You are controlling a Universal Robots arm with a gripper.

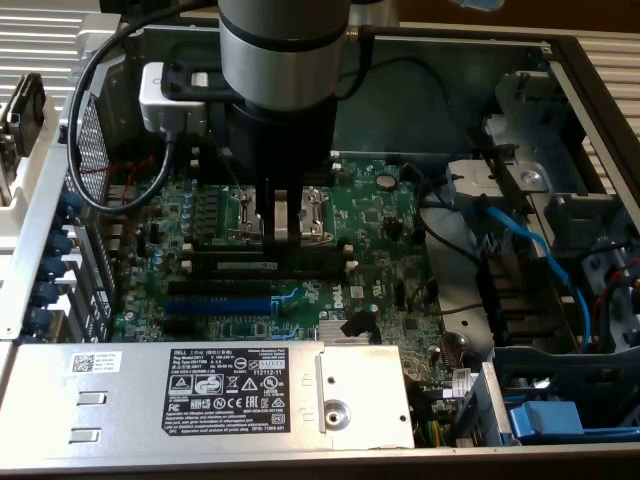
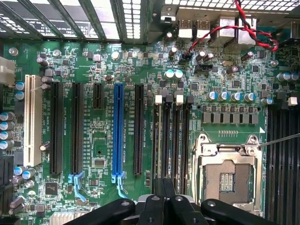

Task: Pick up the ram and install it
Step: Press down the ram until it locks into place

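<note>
The closed fingers point(image 1: 281, 222) press down over the memory slots point(image 2: 171, 136), where the ram point(image 1: 262, 266) looks seated, so installation seems nearly done

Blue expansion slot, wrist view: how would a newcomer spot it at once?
Start at the green motherboard, then its row of long parallel slots. The blue expansion slot lies between two black slots, the row's only blue one; one white slot ends the row.

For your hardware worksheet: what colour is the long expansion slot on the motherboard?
Blue; the expansion slot shows best in the wrist view.
</note>
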